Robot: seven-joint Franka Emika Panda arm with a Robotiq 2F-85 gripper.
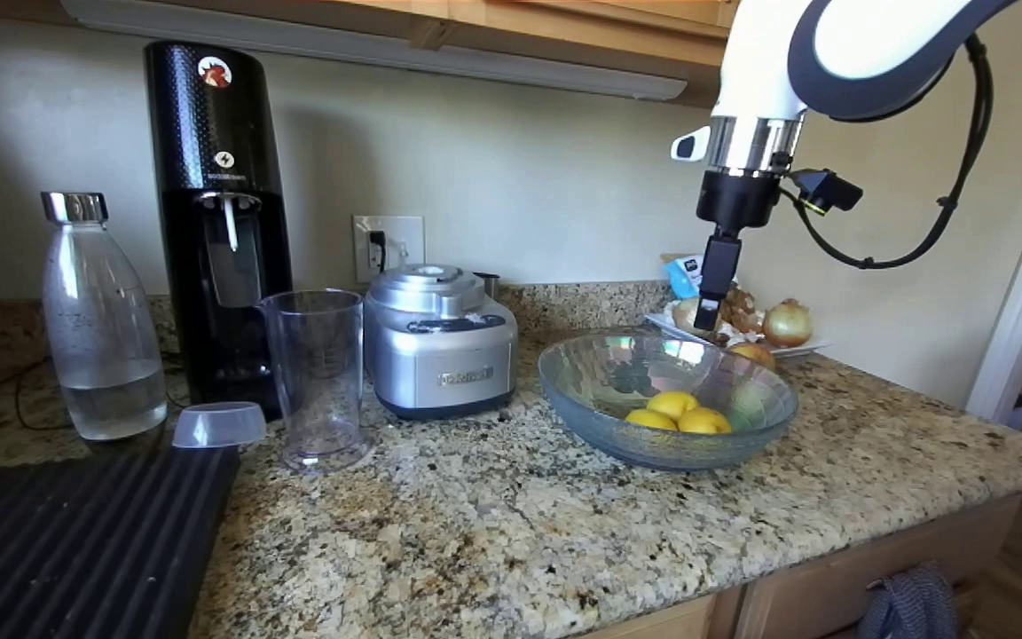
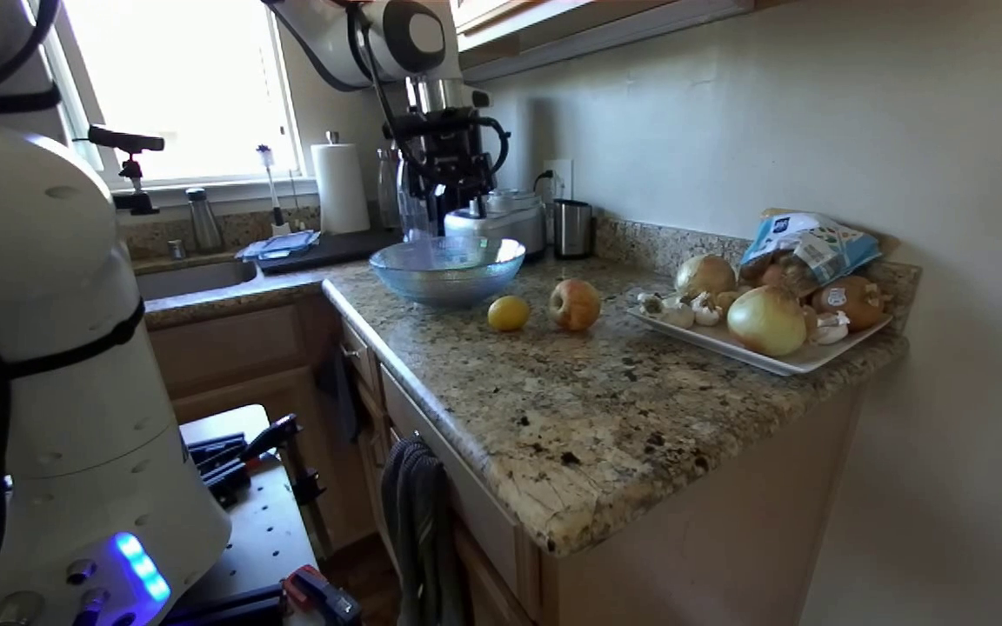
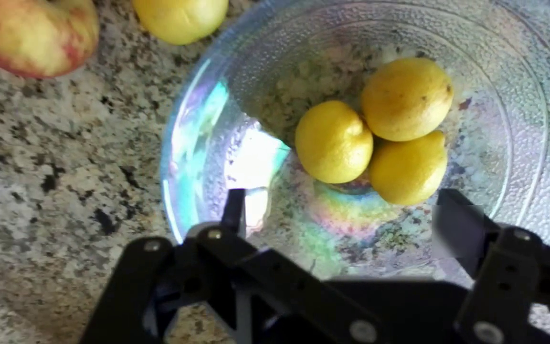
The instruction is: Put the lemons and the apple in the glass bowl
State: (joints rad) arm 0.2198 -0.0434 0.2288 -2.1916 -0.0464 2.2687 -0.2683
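Red-blushed yellow, the apple [image 3: 36,36] sits at the wrist view's upper left, then a loose lemon [image 3: 182,19] at the top edge; both presumably await transfer. The gripper [image 3: 344,205] gapes empty over the glass bowl [image 3: 523,124], likely held high to clear its rim. Inside, right of centre, three lemons [image 3: 382,126] cluster, probably cradled by the curve. Speckled countertop [image 3: 89,157] lies beneath; in an exterior view, a window [image 2: 179,87] glares upper left.

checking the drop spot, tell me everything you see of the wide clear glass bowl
The wide, bluish clear glass bowl has a flared rim, pebbled, ringed walls and a rainbow sheen. It stands upright on the speckled stone-look counter, holding three yellow oval lemons. The open black end effector hovers above it, not touching.
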